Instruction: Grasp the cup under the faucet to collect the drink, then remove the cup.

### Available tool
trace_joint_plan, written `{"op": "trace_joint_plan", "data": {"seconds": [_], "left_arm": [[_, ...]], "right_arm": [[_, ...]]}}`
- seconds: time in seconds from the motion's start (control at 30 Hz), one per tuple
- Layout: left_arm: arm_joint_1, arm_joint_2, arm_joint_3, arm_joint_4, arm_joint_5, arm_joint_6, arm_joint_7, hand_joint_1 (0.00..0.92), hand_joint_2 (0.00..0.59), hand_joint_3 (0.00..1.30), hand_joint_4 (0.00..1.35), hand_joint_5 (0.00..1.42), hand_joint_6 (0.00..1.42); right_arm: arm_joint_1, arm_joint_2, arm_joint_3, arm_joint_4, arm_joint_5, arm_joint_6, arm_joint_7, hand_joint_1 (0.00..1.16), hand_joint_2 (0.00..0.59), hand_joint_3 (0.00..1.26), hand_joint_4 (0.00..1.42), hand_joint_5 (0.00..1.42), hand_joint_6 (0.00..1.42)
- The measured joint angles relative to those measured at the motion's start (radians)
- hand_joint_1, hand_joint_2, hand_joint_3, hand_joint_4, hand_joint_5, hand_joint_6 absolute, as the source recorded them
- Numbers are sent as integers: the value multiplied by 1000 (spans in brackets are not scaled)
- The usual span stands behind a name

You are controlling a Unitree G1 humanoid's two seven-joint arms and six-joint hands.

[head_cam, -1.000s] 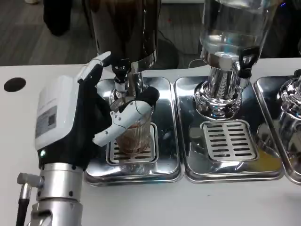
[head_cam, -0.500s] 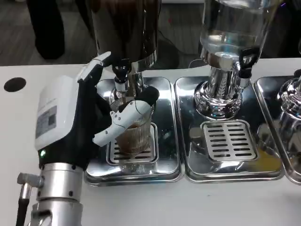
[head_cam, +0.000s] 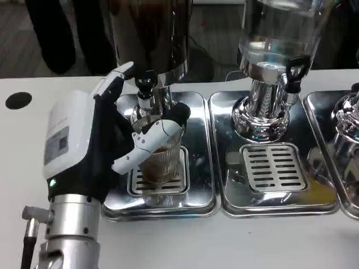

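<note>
1. The left hand (head_cam: 106, 151) has its fingers at the faucet, above the ribbed glass cup (head_cam: 161, 162).
2. The cup stands on the drip tray (head_cam: 196, 190) grate, at 6 o'clock of the faucet (head_cam: 146, 89).

There is a single head view, set on the robot's head or chest and looking steeply down and forward over the white table (head_cam: 235, 241). It sits close: the left hand (head_cam: 92, 148) and its silver forearm (head_cam: 67, 230) rise from the bottom left edge and take up much of that side of the picture. Just right of the hand lie the steel drip trays (head_cam: 205, 162), running off the right edge. Beyond the hand, the dark dispenser (head_cam: 148, 33) and the clear dispenser (head_cam: 277, 28) are cut off by the top edge. Farther still, a strip of dark floor (head_cam: 33, 50) shows. No second view overlaps it.
</note>
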Motion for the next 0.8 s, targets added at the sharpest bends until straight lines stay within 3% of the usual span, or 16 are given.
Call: {"op": "trace_joint_plan", "data": {"seconds": [0.8], "left_arm": [[3,6,-6,2,-6,-2,7,0,48,319,274,891,1097]], "right_arm": [[3,0,-8,-39,-1,0,0,453,379,198,77,71,0]]}}
